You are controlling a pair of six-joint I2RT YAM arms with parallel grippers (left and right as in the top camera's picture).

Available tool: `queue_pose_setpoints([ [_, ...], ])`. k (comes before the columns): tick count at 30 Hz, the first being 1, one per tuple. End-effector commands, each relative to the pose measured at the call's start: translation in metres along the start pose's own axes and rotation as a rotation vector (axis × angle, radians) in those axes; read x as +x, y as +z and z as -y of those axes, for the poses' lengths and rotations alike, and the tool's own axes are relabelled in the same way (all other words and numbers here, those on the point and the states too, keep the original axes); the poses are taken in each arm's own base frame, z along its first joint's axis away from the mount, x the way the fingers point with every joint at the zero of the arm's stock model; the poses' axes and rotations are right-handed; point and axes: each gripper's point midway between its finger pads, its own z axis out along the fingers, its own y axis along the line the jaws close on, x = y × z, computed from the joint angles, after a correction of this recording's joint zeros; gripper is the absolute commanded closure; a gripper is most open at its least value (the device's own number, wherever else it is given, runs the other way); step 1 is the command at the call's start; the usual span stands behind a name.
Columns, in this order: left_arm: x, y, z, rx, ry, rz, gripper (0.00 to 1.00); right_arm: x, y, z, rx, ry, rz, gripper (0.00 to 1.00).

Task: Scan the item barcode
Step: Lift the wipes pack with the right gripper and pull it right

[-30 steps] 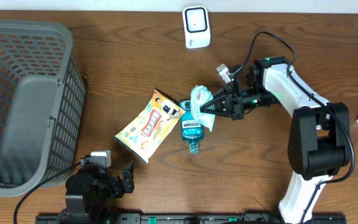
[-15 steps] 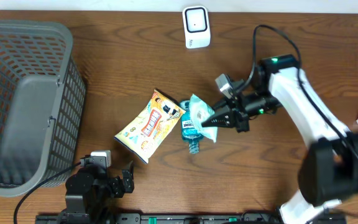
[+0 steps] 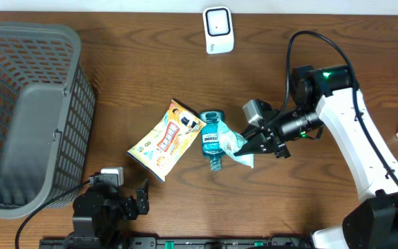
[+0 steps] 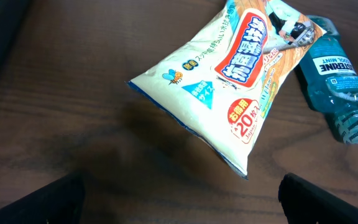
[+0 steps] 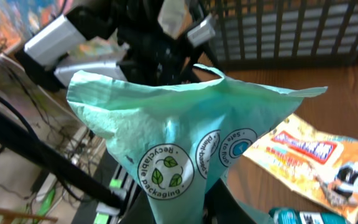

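Green pouch (image 3: 238, 147) beside mouthwash bottle (image 3: 212, 142), wipes pack (image 3: 164, 138)

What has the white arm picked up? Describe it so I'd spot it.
In the middle of the wooden table lie a yellow wipes pack and a blue mouthwash bottle. Just right of the bottle, pinched in the right gripper, is a mint-green pouch, the only pale green thing, printed with round recycling badges.

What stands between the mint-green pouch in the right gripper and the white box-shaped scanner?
Nothing visible: only bare wooden table lies between the mint-green pouch and the white box-shaped scanner; the blue mouthwash bottle lies off to one side.
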Motion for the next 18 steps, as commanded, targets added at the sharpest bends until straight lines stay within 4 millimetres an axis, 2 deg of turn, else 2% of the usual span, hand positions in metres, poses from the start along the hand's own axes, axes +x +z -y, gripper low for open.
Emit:
queue_pose_setpoints([
  [1, 0.0079, 0.0003, -0.0032, -0.015, -0.007, -0.030, 0.00, 0.0022, -0.0003, -0.0008, 0.000, 0.009, -0.025, 0.99],
  [9, 0.0079, 0.0003, -0.0031, -0.015, -0.008, -0.030, 0.01, -0.0069, 0.0000, 0.0011, 0.006, -0.010, 0.028, 0.99],
  [12, 0.0079, 0.0003, -0.0031, -0.015, -0.008, -0.030, 0.01, -0.0068, 0.0000, 0.0000, 0.002, 0.061, 0.027, 0.99],
  [13, 0.0079, 0.0003, -0.0031, -0.015, -0.008, -0.030, 0.01, -0.0066, 0.0000, 0.0000, 0.001, 0.129, 0.026, 0.96],
  [14, 0.0079, 0.0003, -0.0031, -0.015, -0.008, -0.030, 0.01, -0.0066, 0.0000, 0.0000, 0.001, 0.164, 0.026, 0.88],
  [15, 0.0079, 0.0003, -0.0031, -0.015, -0.007, -0.030, 0.01, -0.0066, 0.0000, 0.0000, 0.000, 0.205, 0.026, 0.86],
  [16, 0.0079, 0.0003, -0.0031, -0.015, -0.008, -0.030, 0.01, -0.0050, 0.0001, 0.0000, 0.000, 0.231, 0.017, 0.87],
  [17, 0.0079, 0.0003, -0.0031, -0.015, -0.007, -0.030, 0.01, -0.0035, 0.0001, 0.0014, 0.005, 0.233, 0.009, 0.99],
  [18, 0.0079, 0.0003, -0.0031, -0.015, -0.007, -0.030, 0.01, -0.0029, 0.0001, 0.0021, 0.007, 0.247, 0.006, 0.98],
])
